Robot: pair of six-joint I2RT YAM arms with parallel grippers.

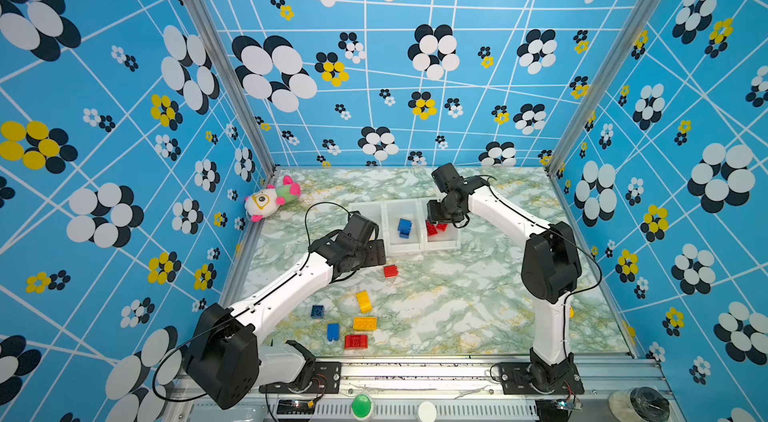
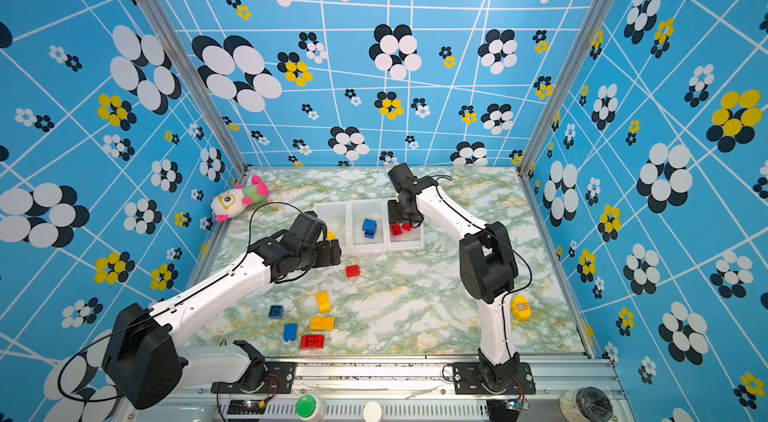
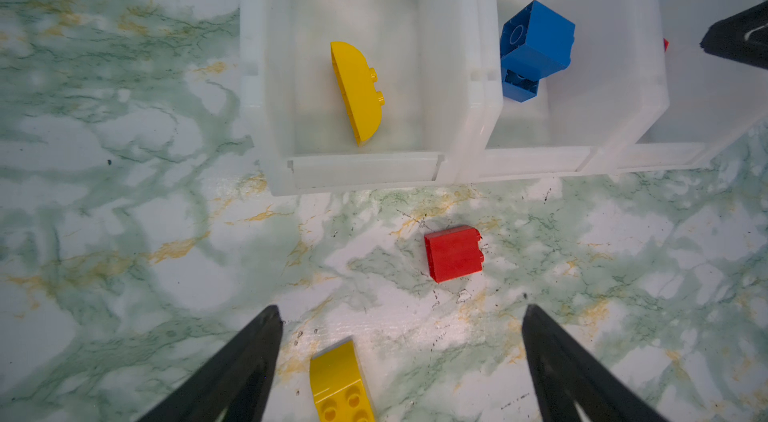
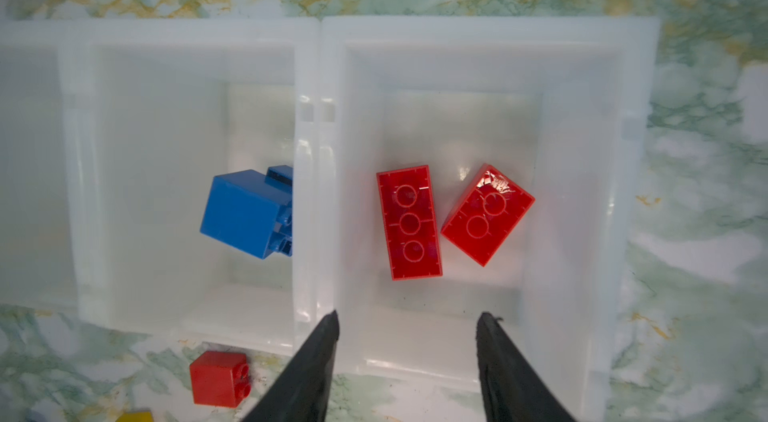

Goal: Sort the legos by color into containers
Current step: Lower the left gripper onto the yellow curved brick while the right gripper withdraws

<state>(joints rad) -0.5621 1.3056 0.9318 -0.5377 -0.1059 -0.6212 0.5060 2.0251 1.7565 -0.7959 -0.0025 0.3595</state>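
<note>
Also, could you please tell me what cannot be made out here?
- Left bin contents, in a top view: covered by the left arm.
- Round yellow piece label, in a top view: too small to read.
- Yellow brick, left wrist view: cut off by the frame edge.
</note>
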